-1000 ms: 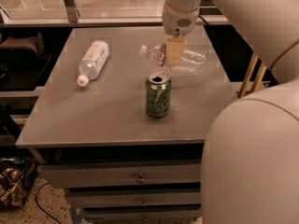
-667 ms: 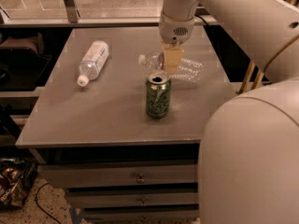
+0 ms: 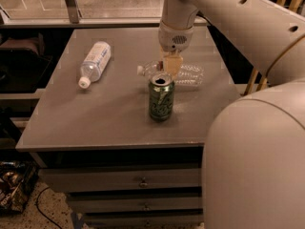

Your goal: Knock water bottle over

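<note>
The water bottle [image 3: 189, 75], slim, clear and ribbed, lies on its side on the grey table [image 3: 105, 113], just behind the green can [image 3: 161, 99]. Its white cap [image 3: 141, 70] points left. My gripper [image 3: 171, 65] hangs down from the arm over the bottle's middle, right above and behind the can's open top. It hides part of the bottle's middle.
A wider bottle with a large white label [image 3: 95, 62] lies on its side at the left of the table. The robot's big pale body [image 3: 257, 161] fills the lower right. Drawers [image 3: 140, 181] are below the tabletop, and a window ledge is behind.
My gripper has come down and toward the can. The lying water bottle has shifted with it, closer to the can. The can and the labelled bottle have not moved.
</note>
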Available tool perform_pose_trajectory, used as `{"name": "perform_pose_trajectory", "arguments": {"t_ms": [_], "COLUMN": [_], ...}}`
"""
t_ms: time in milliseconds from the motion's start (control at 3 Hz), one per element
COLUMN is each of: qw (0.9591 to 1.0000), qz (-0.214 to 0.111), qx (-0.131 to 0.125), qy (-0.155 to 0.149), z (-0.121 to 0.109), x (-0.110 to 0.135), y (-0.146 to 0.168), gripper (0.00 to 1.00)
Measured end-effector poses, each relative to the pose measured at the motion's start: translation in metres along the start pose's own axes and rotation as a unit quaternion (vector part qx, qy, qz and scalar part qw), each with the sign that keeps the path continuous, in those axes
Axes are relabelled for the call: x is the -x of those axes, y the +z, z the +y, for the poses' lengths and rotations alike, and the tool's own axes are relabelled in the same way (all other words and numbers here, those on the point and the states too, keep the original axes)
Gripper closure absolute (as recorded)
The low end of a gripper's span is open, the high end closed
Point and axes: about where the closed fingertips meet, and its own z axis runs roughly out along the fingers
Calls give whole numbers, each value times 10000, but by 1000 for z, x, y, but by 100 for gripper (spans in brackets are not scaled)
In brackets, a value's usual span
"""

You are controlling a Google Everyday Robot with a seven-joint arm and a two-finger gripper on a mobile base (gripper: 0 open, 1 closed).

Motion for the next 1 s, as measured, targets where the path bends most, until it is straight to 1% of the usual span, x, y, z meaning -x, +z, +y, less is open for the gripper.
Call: {"name": "perform_pose_trajectory", "arguments": {"t_ms": [333, 1000], "qw": [10000, 9999], "qz": [-25, -63], "qx": [-61, -152], "qy": [-4, -12], "z": [-4, -11], "x": [2, 5], "y": [2, 7], "gripper": [59, 12]}}
